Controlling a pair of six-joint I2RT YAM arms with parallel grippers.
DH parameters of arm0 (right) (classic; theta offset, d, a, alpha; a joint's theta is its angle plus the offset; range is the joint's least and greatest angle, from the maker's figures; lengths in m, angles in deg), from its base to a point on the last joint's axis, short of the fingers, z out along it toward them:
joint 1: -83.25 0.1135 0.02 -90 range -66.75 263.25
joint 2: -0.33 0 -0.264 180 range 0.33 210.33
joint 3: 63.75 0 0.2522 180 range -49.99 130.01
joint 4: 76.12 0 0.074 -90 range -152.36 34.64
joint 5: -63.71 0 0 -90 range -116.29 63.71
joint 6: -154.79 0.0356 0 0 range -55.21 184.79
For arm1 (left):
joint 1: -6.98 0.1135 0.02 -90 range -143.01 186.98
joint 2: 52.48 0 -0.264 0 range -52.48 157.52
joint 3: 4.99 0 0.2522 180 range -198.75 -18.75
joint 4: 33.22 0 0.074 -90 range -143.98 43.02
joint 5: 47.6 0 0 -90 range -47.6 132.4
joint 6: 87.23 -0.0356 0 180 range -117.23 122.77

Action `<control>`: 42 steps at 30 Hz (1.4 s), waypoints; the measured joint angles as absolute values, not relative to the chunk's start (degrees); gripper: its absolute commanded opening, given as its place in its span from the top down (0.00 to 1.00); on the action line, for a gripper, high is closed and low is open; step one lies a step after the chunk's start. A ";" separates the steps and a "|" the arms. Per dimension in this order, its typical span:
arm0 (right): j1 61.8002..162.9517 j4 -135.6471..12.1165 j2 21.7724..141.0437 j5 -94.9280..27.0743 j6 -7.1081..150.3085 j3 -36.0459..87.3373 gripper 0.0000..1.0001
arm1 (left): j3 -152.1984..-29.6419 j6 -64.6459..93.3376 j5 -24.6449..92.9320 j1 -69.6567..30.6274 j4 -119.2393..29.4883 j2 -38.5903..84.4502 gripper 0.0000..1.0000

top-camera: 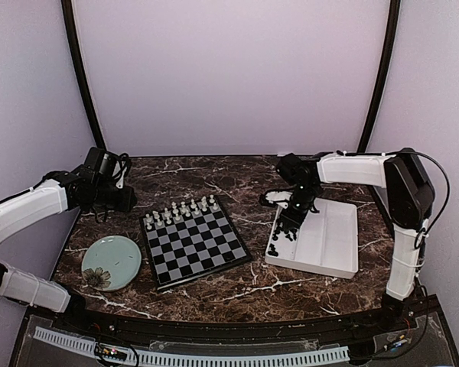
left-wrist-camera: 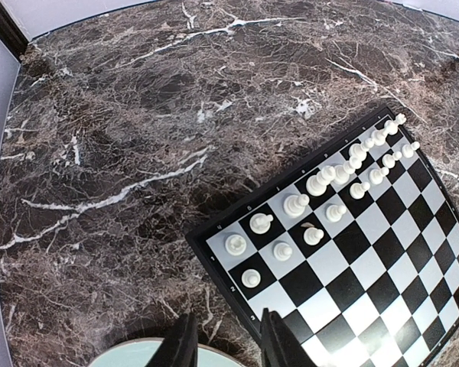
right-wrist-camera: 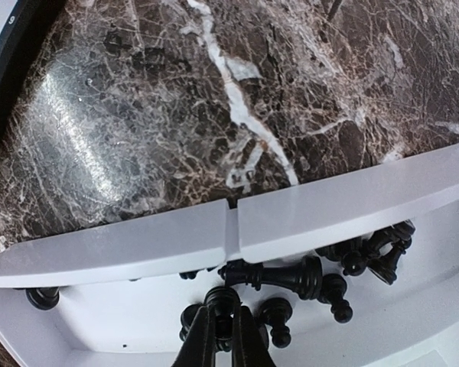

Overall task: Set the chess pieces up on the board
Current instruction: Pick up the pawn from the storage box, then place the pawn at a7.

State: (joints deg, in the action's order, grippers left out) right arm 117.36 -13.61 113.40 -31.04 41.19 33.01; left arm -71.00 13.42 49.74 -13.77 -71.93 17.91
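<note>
- Near rows of the board [top-camera: 203, 256] are bare except for one black piece at the right corner; the rest of the black side is unset.
- The right gripper [right-wrist-camera: 223, 325] is closed on one black piece [right-wrist-camera: 222, 300] inside the tray [top-camera: 329, 241]; other black pieces [right-wrist-camera: 306, 279] lie loose there.
- The white pieces [top-camera: 181, 212] occupy the two far rows.
- The left gripper [left-wrist-camera: 226, 340] is part-open and empty, beside the board's left edge.
</note>
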 measured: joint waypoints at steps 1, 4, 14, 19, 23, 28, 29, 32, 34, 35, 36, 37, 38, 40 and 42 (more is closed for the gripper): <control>117.38 -13.04 112.90 -30.91 41.23 33.12 0.95 | -71.00 13.42 49.72 -13.77 -71.93 17.96 0.70; 117.84 -11.60 111.00 -30.67 41.34 34.02 0.95 | -71.00 13.42 49.72 -13.77 -71.93 18.00 0.70; 126.36 -8.41 109.86 -30.49 41.48 44.12 0.95 | -71.00 13.42 49.58 -13.77 -71.91 18.02 0.71; 131.98 -7.82 114.30 -30.84 41.08 51.37 0.95 | -71.00 13.42 49.39 -13.77 -71.91 18.02 0.71; 134.91 -6.94 119.76 -31.06 40.67 55.26 0.94 | -71.00 13.42 49.26 -13.77 -71.93 18.02 0.71; 136.24 -6.26 124.40 -31.15 40.32 56.29 0.94 | -71.00 13.40 49.26 -13.77 -71.91 18.02 0.71; 136.44 -6.09 124.94 -31.17 40.32 56.29 0.94 | -71.00 13.40 49.26 -13.77 -71.93 18.02 0.71; 136.50 -5.94 125.53 -31.17 40.29 56.29 0.94 | -71.00 13.40 49.19 -13.77 -71.91 18.02 0.71; 136.50 -5.98 125.53 -31.21 40.32 56.31 0.94 | -71.00 13.40 49.06 -13.77 -71.91 18.02 0.71; 136.50 -6.00 125.53 -31.28 40.32 56.31 0.94 | -71.00 13.40 49.02 -13.77 -71.91 18.02 0.71; 136.50 -6.02 125.60 -31.41 40.34 56.33 0.94 | -71.00 13.40 48.99 -13.77 -71.91 18.02 0.71; 136.50 -6.02 125.73 -31.52 40.36 56.40 0.94 | -71.00 13.38 48.97 -13.77 -71.91 18.02 0.71; 136.50 -6.02 125.97 -31.63 40.38 56.66 0.94 | -71.00 13.36 48.97 -13.77 -71.91 18.02 0.71; 136.50 -6.24 126.58 -31.80 40.45 57.08 0.94 | -71.00 13.29 48.91 -13.77 -71.93 18.02 0.71; 136.53 -6.44 127.26 -32.02 40.49 57.30 0.94 | -71.00 13.25 48.89 -13.77 -71.91 18.02 0.71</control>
